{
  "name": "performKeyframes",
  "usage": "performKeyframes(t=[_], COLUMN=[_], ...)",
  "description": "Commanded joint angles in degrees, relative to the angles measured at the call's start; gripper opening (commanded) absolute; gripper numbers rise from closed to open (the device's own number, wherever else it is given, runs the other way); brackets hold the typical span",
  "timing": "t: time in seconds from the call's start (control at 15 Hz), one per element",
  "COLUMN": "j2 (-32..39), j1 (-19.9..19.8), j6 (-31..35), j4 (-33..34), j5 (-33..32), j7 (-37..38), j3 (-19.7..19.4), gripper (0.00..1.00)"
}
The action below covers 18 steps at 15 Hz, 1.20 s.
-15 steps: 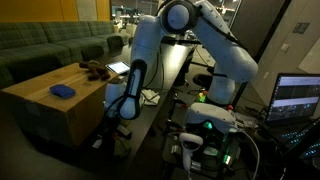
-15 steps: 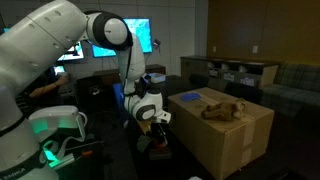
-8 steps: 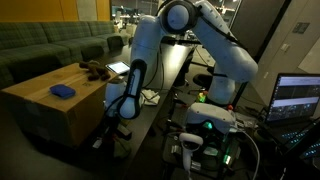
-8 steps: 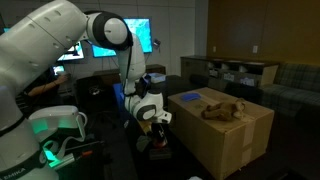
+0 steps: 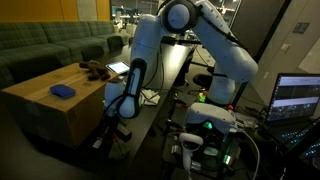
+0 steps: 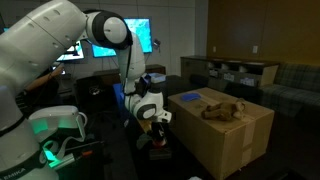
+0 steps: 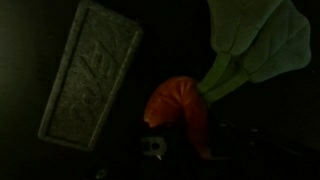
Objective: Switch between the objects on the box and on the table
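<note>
The plush carrot (image 7: pixel 182 108) lies on the dark table (image 7: pixel 25 35) beside a grey block (image 7: pixel 90 72), at the end effector (image 6: pixel 158 127); whether that is open I cannot tell. A grasp may catch only the soft leaves (image 7: pixel 255 40), and then the toy slips out.

A long green sofa (image 5: pixel 45 45) stands at the back of the room. A laptop (image 5: pixel 297 98) with a bright screen sits off to one side. In an exterior view a big blue screen (image 6: pixel 135 35) glows up high, and a low shelf (image 6: pixel 235 70) with boxes in it stands by the far wall. In the wrist view a gray block (image 7: pixel 92 75) lies flat in the dark, turned at a slant.
</note>
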Motion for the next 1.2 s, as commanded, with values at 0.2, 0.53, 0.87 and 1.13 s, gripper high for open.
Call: performKeyframes(t=[0.2, 0.53, 0.87, 1.13], j2=[-12.4, -23.8, -35.0, -41.2], j1=[-12.9, -19.4, -17.9, -14.5], j6=[-13.9, -27.2, -36.3, -37.1], j4=[-7.0, -10.2, -9.7, -7.2], j5=[1.8, 8.2, 15.9, 16.8], j7=[-10.2, -17.7, -21.1, -18.1], j3=[10.7, 15.4, 13.0, 8.7], gripper=[0.03, 0.03, 0.03, 0.03])
